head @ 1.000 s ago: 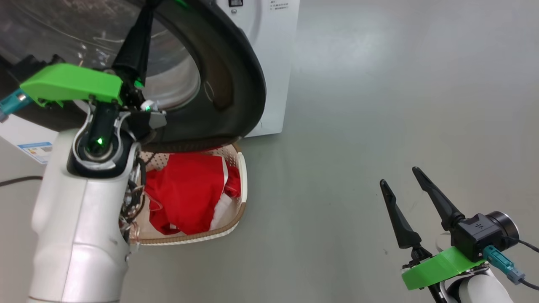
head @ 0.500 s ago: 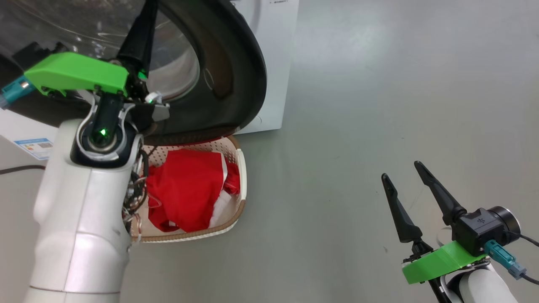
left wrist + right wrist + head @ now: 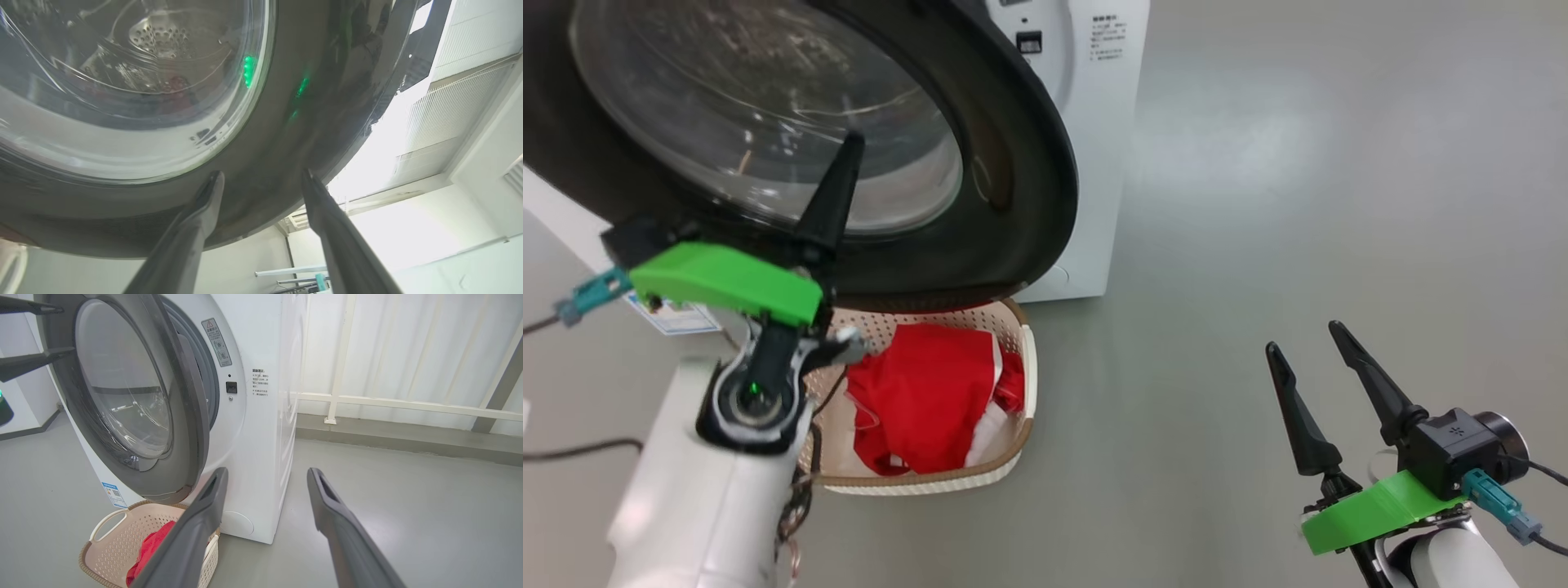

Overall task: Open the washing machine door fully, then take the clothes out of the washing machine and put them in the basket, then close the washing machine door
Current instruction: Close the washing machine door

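Spotter: Cable (image 3: pixel 580 449) at the far left of the head view, dark and thin on the grey floor (image 3: pixel 1298 204). What stands next to it?

Operator: The left arm's pale forearm (image 3: pixel 686 490). It rises in front of the basket's near-left corner and hides it. Above it, the left gripper (image 3: pixel 262 175) is up at the washing machine door (image 3: pixel 1021 163). Its wrist view has the two fingers apart, with the glossy black rim showing between them and nothing pinched.

Spotter: Touching the rim?

Operator: Cannot tell. The tips are right at it.

Spotter: And the door itself?

Operator: Swung out from the washing machine (image 3: pixel 1094 122), not shut. Through its glass bowl the left wrist view gives the perforated steel drum (image 3: pixel 159 36). The door's lower edge overhangs the far end of the basket (image 3: pixel 1029 376).

Spotter: Clothes?

Operator: The clothes (image 3: pixel 931 392) lie in the basket, a red bundle with white trim. The basket stands on the floor just in front of the machine. A small blue label (image 3: pixel 112 494) sits low on the machine's front, left of the basket.

Spotter: Further right?

Operator: Grey floor, then the right gripper (image 3: pixel 1302 339) at the lower right, well apart from basket and door. Its fingers are spread and hold nothing. Its wrist view looks past the machine's side to a white railing (image 3: pixel 339 359) and a pale curtain (image 3: pixel 408 343).
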`<state>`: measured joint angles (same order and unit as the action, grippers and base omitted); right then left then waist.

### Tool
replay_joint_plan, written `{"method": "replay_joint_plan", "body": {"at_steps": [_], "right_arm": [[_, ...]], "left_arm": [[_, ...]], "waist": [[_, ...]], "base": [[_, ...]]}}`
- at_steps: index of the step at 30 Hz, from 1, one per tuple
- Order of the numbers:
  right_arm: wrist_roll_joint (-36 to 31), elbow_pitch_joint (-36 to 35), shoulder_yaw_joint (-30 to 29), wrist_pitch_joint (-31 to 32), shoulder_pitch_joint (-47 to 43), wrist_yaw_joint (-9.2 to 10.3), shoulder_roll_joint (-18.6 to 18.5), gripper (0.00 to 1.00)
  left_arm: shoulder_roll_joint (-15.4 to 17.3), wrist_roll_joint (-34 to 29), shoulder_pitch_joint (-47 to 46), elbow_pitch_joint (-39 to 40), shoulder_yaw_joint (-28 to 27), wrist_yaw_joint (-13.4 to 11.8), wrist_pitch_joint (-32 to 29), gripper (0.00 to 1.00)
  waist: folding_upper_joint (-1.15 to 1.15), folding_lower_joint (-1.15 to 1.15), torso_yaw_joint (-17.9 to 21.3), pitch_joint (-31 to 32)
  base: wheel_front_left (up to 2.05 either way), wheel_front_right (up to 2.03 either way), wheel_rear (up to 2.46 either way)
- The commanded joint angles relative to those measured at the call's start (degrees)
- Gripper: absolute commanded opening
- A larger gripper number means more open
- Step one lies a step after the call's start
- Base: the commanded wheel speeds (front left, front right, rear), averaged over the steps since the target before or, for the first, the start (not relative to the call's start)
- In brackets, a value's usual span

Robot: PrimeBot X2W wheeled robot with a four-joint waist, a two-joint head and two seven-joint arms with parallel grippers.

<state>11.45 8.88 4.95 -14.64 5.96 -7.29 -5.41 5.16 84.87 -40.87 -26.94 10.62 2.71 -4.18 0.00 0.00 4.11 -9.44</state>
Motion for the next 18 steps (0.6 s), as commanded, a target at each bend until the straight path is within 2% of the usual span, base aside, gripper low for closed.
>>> {"method": "replay_joint_plan", "body": {"at_steps": [1,8,10,11,15,18], "right_arm": [[0.6,-1.1,1.2,-0.4,-0.4,-0.20,-0.3,1.00],[0.3,-0.8,0.5,-0.4,-1.9,-0.20,0.0,1.00],[0.2,-0.7,0.0,-0.4,-2.6,-0.20,0.2,1.00],[0.2,-0.7,0.0,-0.4,-2.6,-0.20,0.2,1.00],[-0.3,-0.8,-1.0,-0.4,-4.0,-0.20,0.6,1.00],[-0.8,-1.1,-1.2,-0.4,-4.7,-0.20,0.8,1.00]], "left_arm": [[3.7,-4.2,2.2,3.1,-0.2,0.9,2.6,1.00],[9.0,-19.1,11.2,7.8,4.7,1.9,13.4,1.00],[10.3,-22.9,13.8,8.9,5.8,0.9,15.5,1.00],[10.3,-22.9,13.8,8.9,5.8,0.9,15.5,1.00],[12.2,-29.9,18.8,11.7,7.4,-1.6,17.9,1.00],[12.8,-32.8,22.5,14.2,6.9,-2.2,18.7,1.00]], "waist": [[0.00,0.00,-1.7,2.5],[0.00,0.00,-2.9,6.3],[0.00,0.00,-3.0,7.6],[0.00,0.00,-3.0,7.6],[0.00,0.00,-3.4,9.7],[0.00,0.00,-3.3,10.5]], "base": [[0.00,0.00,0.00],[0.00,0.00,0.00],[0.00,0.00,0.00],[0.00,0.00,0.00],[0.00,0.00,0.00],[0.00,0.00,0.00]]}}
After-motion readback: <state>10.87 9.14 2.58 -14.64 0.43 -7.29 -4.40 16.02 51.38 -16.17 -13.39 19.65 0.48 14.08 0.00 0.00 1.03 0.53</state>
